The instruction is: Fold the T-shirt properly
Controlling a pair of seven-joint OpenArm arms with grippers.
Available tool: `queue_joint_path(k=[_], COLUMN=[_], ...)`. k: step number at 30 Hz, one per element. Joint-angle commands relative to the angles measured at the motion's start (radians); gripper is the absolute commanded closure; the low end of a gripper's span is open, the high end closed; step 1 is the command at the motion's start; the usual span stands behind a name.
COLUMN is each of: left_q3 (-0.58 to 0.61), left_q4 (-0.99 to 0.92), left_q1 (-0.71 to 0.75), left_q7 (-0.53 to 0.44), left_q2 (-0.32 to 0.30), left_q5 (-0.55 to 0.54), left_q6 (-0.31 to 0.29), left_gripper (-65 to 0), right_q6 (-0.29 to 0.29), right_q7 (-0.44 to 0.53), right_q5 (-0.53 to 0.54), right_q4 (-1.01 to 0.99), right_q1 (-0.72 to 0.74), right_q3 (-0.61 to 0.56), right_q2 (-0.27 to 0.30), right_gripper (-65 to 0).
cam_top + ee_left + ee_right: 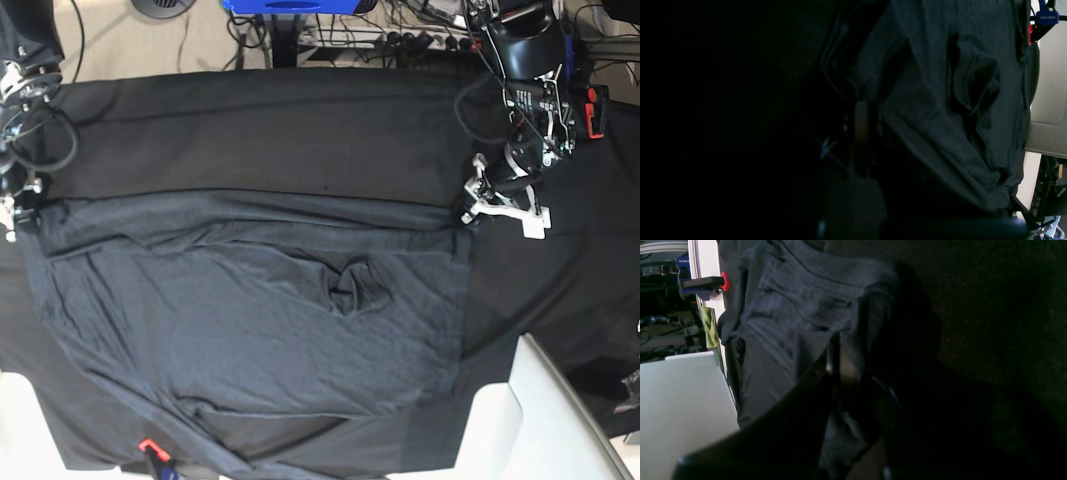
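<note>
**T-shirt spread across a black-draped tabletop, gripped at two far corners**

Base view: a tabletop [300, 120] covered in black cloth fills the frame, with pale floor, cables and a blue object beyond its far edge and white furniture [545, 410] at the near right. The T-shirt [250, 320], dark charcoal and slightly lighter than the covering, lies spread over the near half of the surface. Its long axis runs left to right across the view, roughly parallel to the far table edge; its near portion reaches the tabletop's near edge. A small puckered bunch of fabric sits close to the shirt's middle, with shallow creases fanning leftward from it. Which end carries the collar cannot be told.

The left end effector [470, 212], at the view's right, is down at the shirt's far right corner. In the left wrist view the left end effector [862, 110] has its jaws closed, and the fabric gathers to a point at them. The right end effector [22, 215], at the view's left, meets the shirt's far left corner; the right wrist view shows its closed fingers [836, 366] with cloth draped up over them. A red-and-blue clamp [703, 283] grips the near table edge.
</note>
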Motion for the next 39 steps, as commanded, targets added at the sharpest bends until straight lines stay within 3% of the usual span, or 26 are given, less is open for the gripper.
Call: queue_joint_path(k=[1,4,9,15,19,24,28,32,39], left_q3=[-0.005,-0.002,-0.014,-0.117,-0.127,-0.127,-0.127,-0.127,-0.129], left_q4=[0.013,0.073,0.194,0.274,0.329,0.398,0.461,0.501,0.582], left_q1=[0.011,0.037,0.058,0.061,0.069,0.130,0.198,0.249,0.339], left_q7=[-0.008,0.000,0.124,0.259,0.310,0.319,0.319,0.319,0.319], left_q2=[-0.016,-0.027,-0.025,-0.022,-0.022,-0.004,0.006,0.007,0.009], left_q5=[-0.002,-0.006,-0.006,-0.006,-0.006,-0.006,-0.006,-0.006,-0.006], left_q6=[0.004,0.004,0.006,0.006,0.006,0.006,0.006,0.006,0.006], left_gripper=[0.0,0.0,0.0,0.0,0.0,0.0,0.0,0.0,0.0], right_q6=[-0.012,-0.012,-0.012,-0.012,-0.012,-0.012,-0.012,-0.012,-0.014], right_q7=[-0.043,-0.090,-0.146,-0.187,-0.222,-0.282,-0.293,-0.368,-0.376], right_q5=[-0.004,-0.004,-0.004,-0.004,-0.004,0.001,-0.002,0.002,0.002], right_q4=[0.004,0.086,0.165,0.236,0.241,0.262,0.382,0.460,0.520], right_q1=[-0.004,-0.004,-0.004,-0.024,-0.024,-0.045,-0.093,-0.124,-0.185], right_q3=[-0.001,-0.001,-0.001,-0.001,-0.001,0.000,-0.001,0.005,0.006], right_q2=[0.002,-0.004,-0.006,-0.006,-0.002,-0.002,-0.036,-0.044,-0.058], right_gripper=[-0.2,-0.2,-0.2,-0.2,-0.2,-0.2,-0.2,-0.2,-0.2])
